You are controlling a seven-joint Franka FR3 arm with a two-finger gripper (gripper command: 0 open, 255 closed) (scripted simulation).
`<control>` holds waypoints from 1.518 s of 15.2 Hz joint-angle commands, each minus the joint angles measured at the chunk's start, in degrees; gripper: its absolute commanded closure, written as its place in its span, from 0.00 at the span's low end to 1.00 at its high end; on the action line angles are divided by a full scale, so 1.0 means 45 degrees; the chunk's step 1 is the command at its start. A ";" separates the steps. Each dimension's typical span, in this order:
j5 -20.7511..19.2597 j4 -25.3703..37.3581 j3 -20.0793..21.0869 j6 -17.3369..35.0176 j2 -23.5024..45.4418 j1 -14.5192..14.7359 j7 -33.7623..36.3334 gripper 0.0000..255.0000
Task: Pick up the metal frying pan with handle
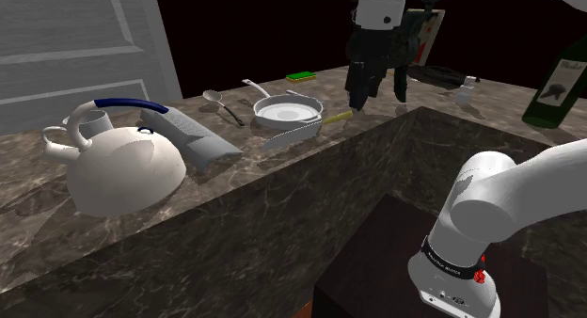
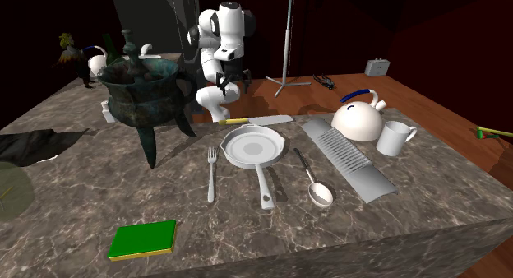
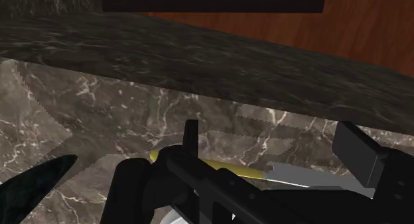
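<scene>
The frying pan (image 1: 287, 111) is pale, round and shallow, and lies on the dark marble counter (image 1: 235, 189) with its long handle (image 1: 252, 84) pointing away from the arm. In the second exterior view the pan (image 2: 253, 146) sits mid-counter, handle (image 2: 265, 190) toward the camera. My black gripper (image 1: 379, 95) hangs above the counter's edge, off to the shoulder view's right of the pan and clear of it. The gripper (image 2: 233, 81) is just inside the counter's far edge, fingers down. In the wrist view the gripper (image 3: 272, 150) is open and empty, with a sliver of the pan's rim (image 3: 174, 218) below.
A yellow-handled knife (image 1: 315, 126) lies between pan and gripper. Fork (image 2: 211, 173), spoon (image 2: 316, 186) and grater (image 2: 349, 157) flank the pan. Kettle (image 1: 122, 166) and mug (image 2: 395, 138) stand beyond the grater. A bronze cauldron (image 2: 144, 91), a green sponge (image 2: 144, 239) and a dark bottle (image 1: 560, 86) are nearby.
</scene>
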 commanded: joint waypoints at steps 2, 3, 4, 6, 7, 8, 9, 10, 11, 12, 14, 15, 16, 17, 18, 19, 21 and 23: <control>-0.0001 0.0009 0.0024 0.0449 0.0312 -0.0040 0.0071 0.00; -0.0004 0.0035 0.0048 0.0891 0.0634 -0.0080 0.0143 0.00; -0.0009 0.0079 0.0073 0.1325 0.0965 -0.0122 0.0214 0.00; -0.0027 0.0220 0.0121 0.2166 0.1653 -0.0207 0.0358 0.00; -0.0039 0.0316 0.0146 0.2571 0.2009 -0.0252 0.0431 0.00; -0.0054 0.0429 0.0168 0.2967 0.2371 -0.0294 0.0506 0.00; -0.0072 0.0560 0.0191 0.3351 0.2740 -0.0339 0.0580 0.00; -0.0094 0.0707 0.0212 0.3723 0.3114 -0.0381 0.0657 0.00; -0.0118 0.0871 0.0232 0.4084 0.3493 -0.0423 0.0735 0.00; -0.0146 0.1052 0.0250 0.4432 0.3877 -0.0465 0.0814 0.00; -0.0211 0.1464 0.0285 0.5089 0.4655 -0.0547 0.0976 0.00; -0.0248 0.1694 0.0302 0.5397 0.5049 -0.0588 0.1058 0.00; -0.0288 0.1941 0.0317 0.5692 0.5445 -0.0627 0.1142 0.00; -0.0332 0.2204 0.0329 0.5972 0.5844 -0.0665 0.1227 0.00; -0.0378 0.2483 0.0341 0.6238 0.6245 -0.0703 0.1313 0.00; -0.0427 0.2779 0.0352 0.6490 0.6648 -0.0739 0.1399 0.00; -0.0533 0.3419 0.0367 0.6949 0.7460 -0.0805 0.1575 0.00; -0.0648 0.4126 0.0374 0.7348 0.8280 -0.0863 0.1753 0.00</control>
